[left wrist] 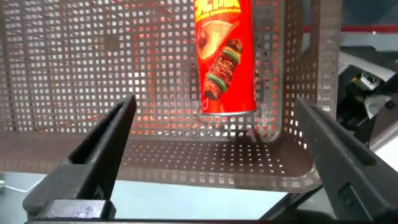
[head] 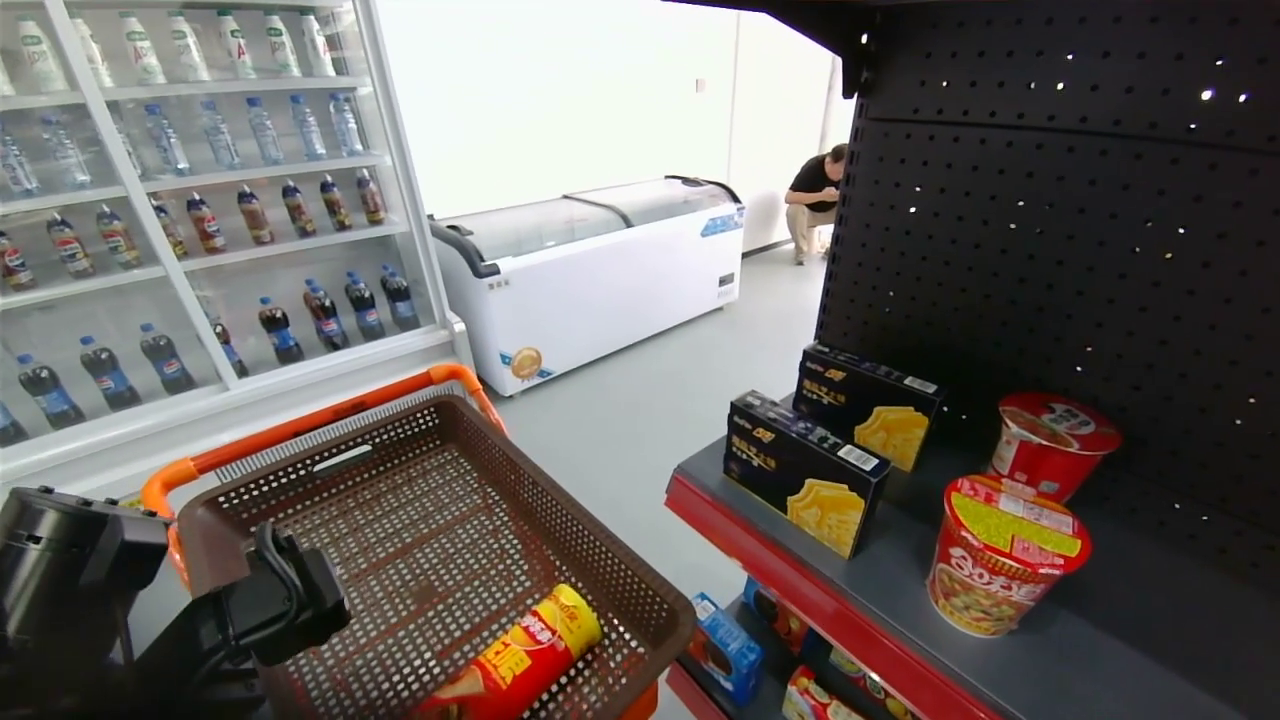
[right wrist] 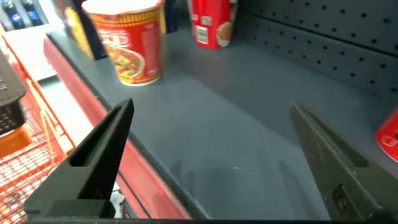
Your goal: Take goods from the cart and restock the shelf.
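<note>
Brown perforated basket (head: 430,500) with orange handles sits on the cart at lower left, just beside the shelf (head: 900,610). One red and yellow chip can (head: 520,655) lies on its side on the basket floor, in the near corner closest to the shelf, close to the basket wall. The left gripper (left wrist: 214,106) is released, jaws spread wide and holding nothing, hanging above the basket's near side with the can in line between the fingers but well apart; no wall stands between gripper and can. The right gripper (right wrist: 211,107) is also spread and unladen, over a bare stretch of the grey shelf deck. On that deck are two dark boxes (head: 805,475), upright, one behind the other toward the outer end. Next along are two noodle cups: a yellow-lidded one (head: 1003,555) at the front and a red one (head: 1050,445) tilted behind it near the pegboard back. A red item (right wrist: 388,140) sits at the edge of the right wrist view, kind unclear. Packets (head: 725,650) are on the lower shelf. A chest freezer (head: 590,270) and a bottle-filled drinks cooler (head: 200,200) stand beyond the cart.
</note>
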`<state>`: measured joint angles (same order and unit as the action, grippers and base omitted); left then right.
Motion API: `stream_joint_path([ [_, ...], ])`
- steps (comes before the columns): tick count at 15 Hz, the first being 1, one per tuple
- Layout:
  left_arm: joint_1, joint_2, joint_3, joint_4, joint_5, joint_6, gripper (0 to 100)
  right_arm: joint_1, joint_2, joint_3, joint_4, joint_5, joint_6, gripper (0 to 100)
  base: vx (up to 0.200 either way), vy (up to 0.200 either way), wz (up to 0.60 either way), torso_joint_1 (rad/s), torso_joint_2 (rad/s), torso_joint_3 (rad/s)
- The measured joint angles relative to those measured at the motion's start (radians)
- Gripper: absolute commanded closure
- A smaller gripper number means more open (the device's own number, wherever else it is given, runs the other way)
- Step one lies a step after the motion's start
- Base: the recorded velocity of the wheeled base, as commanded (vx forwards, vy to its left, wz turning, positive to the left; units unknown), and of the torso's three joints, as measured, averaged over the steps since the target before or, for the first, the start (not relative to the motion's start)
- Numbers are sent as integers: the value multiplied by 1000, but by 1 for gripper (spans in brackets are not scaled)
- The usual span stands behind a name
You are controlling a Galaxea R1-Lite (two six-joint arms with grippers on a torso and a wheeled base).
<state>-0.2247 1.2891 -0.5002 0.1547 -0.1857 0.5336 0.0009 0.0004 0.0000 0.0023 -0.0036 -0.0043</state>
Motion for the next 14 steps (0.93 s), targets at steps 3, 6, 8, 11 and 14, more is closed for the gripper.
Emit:
stream_joint_path([
  [3,4,-10,11,-3,1,0,0,-1,0,0,-1,1,0,0,0,0,0,0,0,0],
  [6,6,-12,13,-15,1,1,0,-1,0,0,-1,1,0,0,-200,-200,0,7,4,-4],
  [8,5,-14,26,-12,2,1,0,-1,0,0,-1,1,0,0,0,0,0,0,0,0],
  [11,5,-16,26,-15,2,0,0,-3,0,0,-2,1,0,0,0,0,0,0,0,0],
  [14,5,-16,29,-18,0,1,0,0,0,0,0,0,0,0,-67,0,0,1,1,1],
])
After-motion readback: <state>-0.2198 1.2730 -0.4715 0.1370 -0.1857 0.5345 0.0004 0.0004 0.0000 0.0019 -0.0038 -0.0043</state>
